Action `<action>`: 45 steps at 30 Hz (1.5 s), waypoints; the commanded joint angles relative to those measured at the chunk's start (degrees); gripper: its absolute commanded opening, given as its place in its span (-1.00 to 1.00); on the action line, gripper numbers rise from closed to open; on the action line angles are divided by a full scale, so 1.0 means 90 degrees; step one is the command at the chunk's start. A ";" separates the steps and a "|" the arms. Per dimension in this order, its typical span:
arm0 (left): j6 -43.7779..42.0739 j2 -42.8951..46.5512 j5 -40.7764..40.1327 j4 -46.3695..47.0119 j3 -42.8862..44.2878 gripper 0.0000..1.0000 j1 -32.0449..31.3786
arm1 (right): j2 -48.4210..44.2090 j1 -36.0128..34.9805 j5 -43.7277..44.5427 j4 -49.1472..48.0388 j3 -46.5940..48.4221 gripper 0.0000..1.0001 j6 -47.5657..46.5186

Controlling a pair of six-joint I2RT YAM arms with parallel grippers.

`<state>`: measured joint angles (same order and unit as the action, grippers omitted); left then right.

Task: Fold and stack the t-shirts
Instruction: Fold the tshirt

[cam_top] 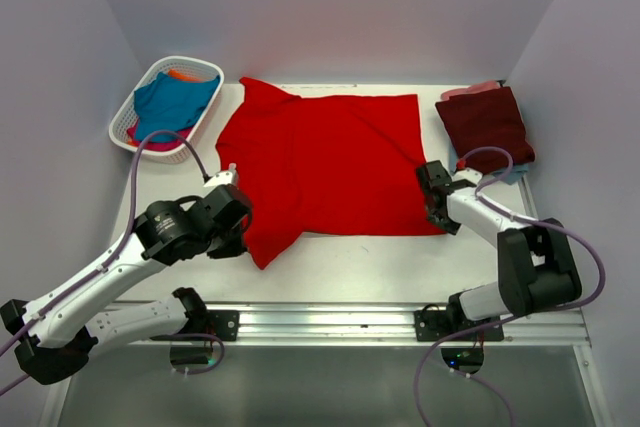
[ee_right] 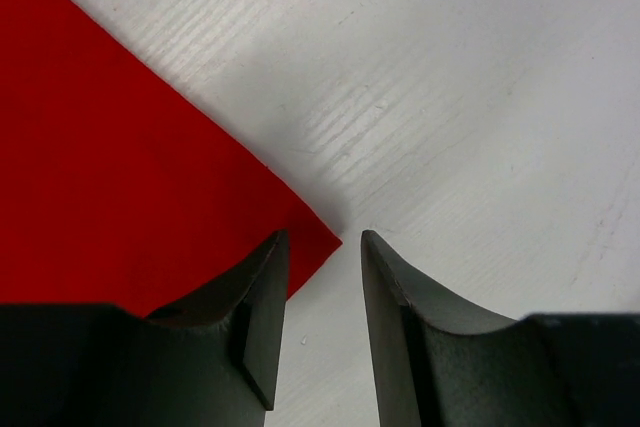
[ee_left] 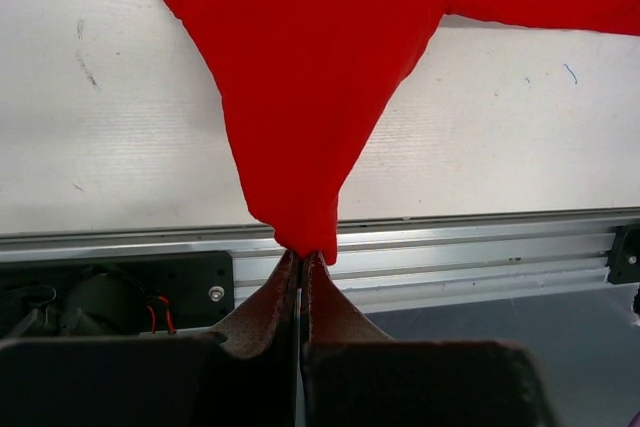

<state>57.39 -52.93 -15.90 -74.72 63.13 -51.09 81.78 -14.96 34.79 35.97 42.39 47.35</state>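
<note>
A large bright red t-shirt (cam_top: 330, 162) lies spread across the middle of the table. My left gripper (cam_top: 240, 232) is at its near left corner. The left wrist view shows that gripper (ee_left: 302, 255) shut on a pinched tip of the red t-shirt (ee_left: 310, 67), which is drawn up into a point. My right gripper (cam_top: 436, 197) is low at the shirt's right edge. In the right wrist view its jaws (ee_right: 325, 235) stand apart, and a corner of the red t-shirt (ee_right: 100, 167) lies flat under one finger and reaches into the gap.
A folded dark maroon t-shirt (cam_top: 487, 125) sits at the back right on top of other folded cloth. A white lattice basket (cam_top: 125, 122) at the back left holds a teal t-shirt (cam_top: 175, 102) with orange and pink cloth. A metal rail (cam_top: 330, 319) runs along the near edge.
</note>
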 commanded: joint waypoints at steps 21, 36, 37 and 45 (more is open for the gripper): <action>-0.0116 0.0060 -0.0469 -0.0087 0.0143 -1.00 -0.0017 | 0.0366 0.0051 -0.0828 -0.0217 -0.0101 -0.33 0.0081; -0.0058 0.0275 -0.0771 -0.0077 0.0095 -1.00 -0.0017 | -0.0189 0.0051 -0.1267 -0.0188 -0.0228 -1.00 -0.0212; -0.0077 0.0295 -0.0850 -0.0077 0.0124 -1.00 -0.0017 | -0.0335 0.0051 -0.1267 -0.0130 -0.0228 -1.00 -0.0251; -0.0136 0.0139 -0.0910 -0.0087 0.0407 -1.00 -0.0017 | -0.1956 0.0051 -0.1404 0.1042 0.0172 -1.00 -0.0466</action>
<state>57.36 -51.22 -22.37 -74.81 64.42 -51.09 68.42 -14.57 22.83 39.38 41.08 44.40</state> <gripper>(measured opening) 0.012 0.011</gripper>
